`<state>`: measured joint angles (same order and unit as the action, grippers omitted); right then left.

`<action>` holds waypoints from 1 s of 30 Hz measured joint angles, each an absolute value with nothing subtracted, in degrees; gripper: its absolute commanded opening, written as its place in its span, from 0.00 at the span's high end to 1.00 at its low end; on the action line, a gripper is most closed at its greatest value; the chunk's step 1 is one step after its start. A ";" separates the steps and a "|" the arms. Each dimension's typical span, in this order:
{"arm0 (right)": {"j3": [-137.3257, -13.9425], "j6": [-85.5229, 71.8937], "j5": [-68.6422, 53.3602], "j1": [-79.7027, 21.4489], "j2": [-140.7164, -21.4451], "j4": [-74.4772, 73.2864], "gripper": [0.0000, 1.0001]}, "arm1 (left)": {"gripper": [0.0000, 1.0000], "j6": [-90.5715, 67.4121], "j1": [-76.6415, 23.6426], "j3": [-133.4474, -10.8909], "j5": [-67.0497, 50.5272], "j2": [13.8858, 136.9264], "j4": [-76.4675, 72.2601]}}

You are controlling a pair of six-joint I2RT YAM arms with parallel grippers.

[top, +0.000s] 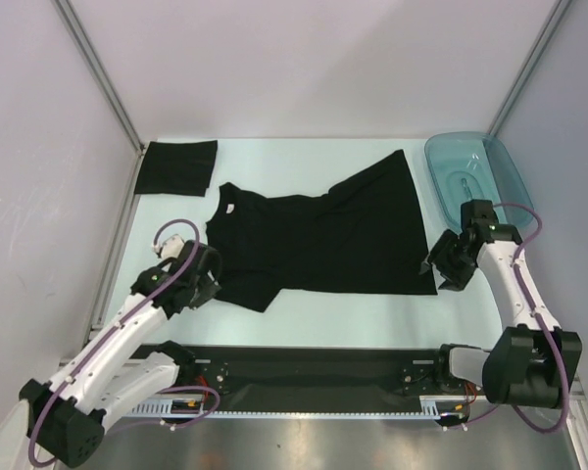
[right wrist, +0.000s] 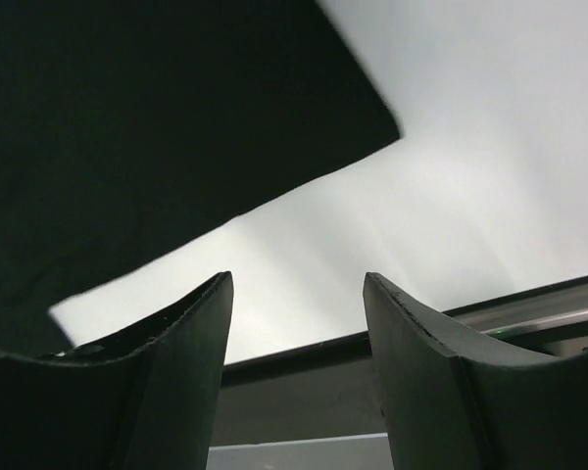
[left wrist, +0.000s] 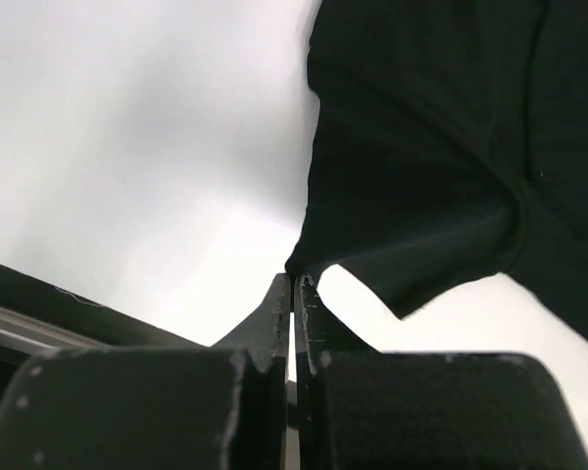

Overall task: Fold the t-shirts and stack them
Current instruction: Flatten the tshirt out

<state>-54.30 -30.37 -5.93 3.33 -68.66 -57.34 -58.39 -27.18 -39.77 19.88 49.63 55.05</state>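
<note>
Pale table (top: 372,315), t-shirt (top: 323,240) lengthwise left-right, collar (top: 226,202) leftward; left end effector (left wrist: 292,284) pinching sleeve (left wrist: 412,245), right end effector (right wrist: 296,281) apart.

**Worktop and What Is Laid on It**

A pale worktop (top: 314,328) is shown. A black spread t-shirt (top: 323,240) is laid across its middle. A folded t-shirt (top: 177,167) is placed at the far left corner, and a translucent teal tray (top: 500,171) at the far right.

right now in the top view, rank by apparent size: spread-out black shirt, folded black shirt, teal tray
1. spread-out black shirt, clearly largest
2. teal tray
3. folded black shirt
</note>
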 measured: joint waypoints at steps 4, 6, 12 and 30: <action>-51.00 -30.39 -6.15 8.62 -70.98 -55.00 0.42 | 1.00 -58.46 -27.18 -41.36 22.41 48.18 57.19; -49.10 -30.41 -6.33 9.63 -71.83 -53.10 0.44 | 1.00 -58.46 -27.18 -41.34 22.59 48.29 57.98; -42.28 -31.59 -7.57 13.04 -73.32 -46.09 0.45 | 1.00 -58.41 -27.18 -41.39 24.08 46.44 59.31; -36.03 -36.03 -12.53 14.74 -75.83 -36.49 0.47 | 1.00 -57.93 -27.18 -42.83 24.99 44.95 60.47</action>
